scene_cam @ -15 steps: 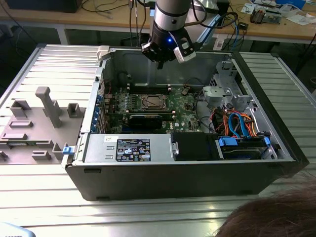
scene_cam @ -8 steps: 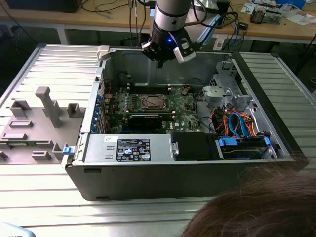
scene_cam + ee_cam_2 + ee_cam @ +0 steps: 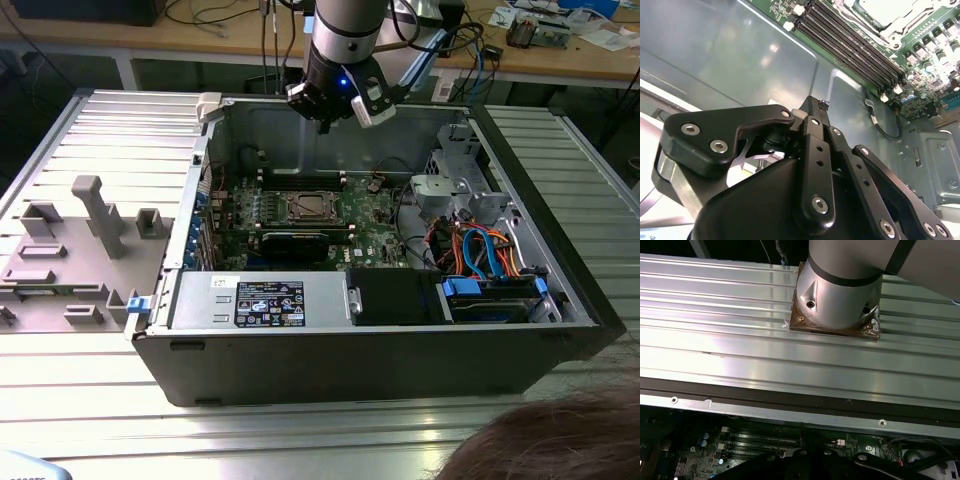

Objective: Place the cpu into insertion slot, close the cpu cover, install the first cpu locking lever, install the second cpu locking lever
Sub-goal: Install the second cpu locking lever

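Observation:
The cpu (image 3: pixel 308 207) lies flat in the insertion slot (image 3: pixel 331 219) on the green board inside the open computer case, its silvery top facing up. The cpu cover (image 3: pixel 288 206) lies flat as a thin metal frame around it. In the second wrist view the cpu (image 3: pixel 887 9) and its frame sit beyond the black memory slots. My gripper (image 3: pixel 325 120) hangs above the case's back wall, well above and behind the cpu. It is shut, with its black fingers (image 3: pixel 818 145) pressed together on nothing.
A labelled power supply box (image 3: pixel 262 300) fills the case front, with a drive cage and blue and orange cables (image 3: pixel 482 252) at the exterior view's right. A grey fixture tray (image 3: pixel 80 240) lies left of the case. A person's hair (image 3: pixel 550 440) shows at the bottom right. The arm's base (image 3: pixel 837 290) stands on the ribbed table.

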You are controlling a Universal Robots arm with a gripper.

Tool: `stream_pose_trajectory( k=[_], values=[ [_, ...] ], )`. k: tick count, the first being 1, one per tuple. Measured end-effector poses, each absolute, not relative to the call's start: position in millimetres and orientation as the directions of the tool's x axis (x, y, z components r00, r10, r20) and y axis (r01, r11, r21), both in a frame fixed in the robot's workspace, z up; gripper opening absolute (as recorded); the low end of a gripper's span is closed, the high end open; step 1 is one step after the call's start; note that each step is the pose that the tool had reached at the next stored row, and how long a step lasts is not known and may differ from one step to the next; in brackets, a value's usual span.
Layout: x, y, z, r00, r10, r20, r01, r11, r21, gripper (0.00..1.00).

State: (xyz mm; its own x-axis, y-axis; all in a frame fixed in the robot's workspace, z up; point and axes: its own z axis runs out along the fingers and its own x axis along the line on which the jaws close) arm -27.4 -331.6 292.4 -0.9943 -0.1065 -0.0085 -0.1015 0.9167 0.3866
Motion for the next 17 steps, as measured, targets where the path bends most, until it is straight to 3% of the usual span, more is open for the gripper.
stream_pose_trajectory(
  k=[17],
  values=[
    [-27.4,-331.6,293.7,-0.994,-0.112,-0.009,-0.107,0.915,0.388,0.11]
  ],
)
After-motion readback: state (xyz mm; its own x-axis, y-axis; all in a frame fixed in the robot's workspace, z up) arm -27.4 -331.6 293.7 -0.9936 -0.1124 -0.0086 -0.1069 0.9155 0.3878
